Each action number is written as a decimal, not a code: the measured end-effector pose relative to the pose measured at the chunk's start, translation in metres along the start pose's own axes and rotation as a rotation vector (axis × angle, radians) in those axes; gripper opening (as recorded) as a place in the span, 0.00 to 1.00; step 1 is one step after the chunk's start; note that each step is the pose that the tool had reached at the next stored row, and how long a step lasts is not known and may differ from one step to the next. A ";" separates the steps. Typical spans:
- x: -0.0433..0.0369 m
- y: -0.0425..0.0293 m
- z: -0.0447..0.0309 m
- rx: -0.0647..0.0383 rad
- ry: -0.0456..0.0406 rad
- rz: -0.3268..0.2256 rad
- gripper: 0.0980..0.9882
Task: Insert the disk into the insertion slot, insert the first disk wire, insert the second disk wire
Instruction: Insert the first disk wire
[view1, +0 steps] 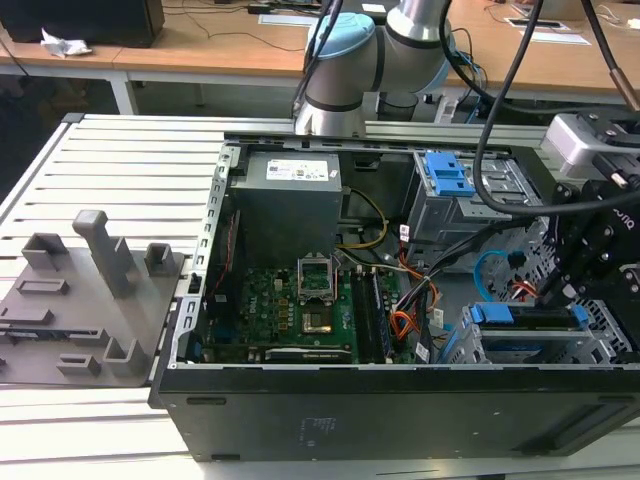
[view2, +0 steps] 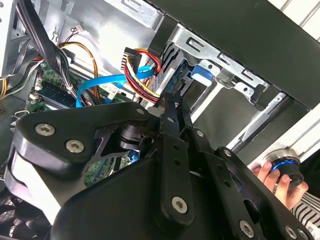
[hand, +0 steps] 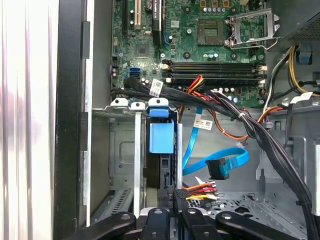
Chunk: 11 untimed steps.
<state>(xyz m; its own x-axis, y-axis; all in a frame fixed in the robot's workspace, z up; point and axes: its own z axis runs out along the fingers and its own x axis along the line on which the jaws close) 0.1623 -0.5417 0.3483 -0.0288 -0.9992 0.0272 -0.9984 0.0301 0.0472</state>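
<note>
Black claw (hand: 172, 207) pinches the small dark plug (hand: 168, 194) of the red-and-yellow wire bundle (hand: 201, 187); likely a rigid plug on springy leads, so you should grip its body. Your blue-framed flat disk (hand: 161, 142) sits inside the grey sheet-metal cage (hand: 120, 165), in a corner of the black computer case (view1: 400, 410).

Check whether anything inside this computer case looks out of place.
The light blue cable trails loose beside the disk, its dark plug end joined to nothing. The end effector holds the first disk wire at the disk; nothing else stands out.
</note>
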 end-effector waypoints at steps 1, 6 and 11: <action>0.0000 0.0000 0.0002 0.000 -0.0002 0.000 0.07; 0.0000 0.0000 0.0010 0.000 -0.0028 0.000 0.07; -0.0001 -0.0025 0.0012 0.000 -0.0082 0.000 0.07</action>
<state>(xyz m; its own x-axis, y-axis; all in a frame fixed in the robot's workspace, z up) 0.1647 -0.5417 0.3470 -0.0289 -0.9994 0.0190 -0.9984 0.0298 0.0477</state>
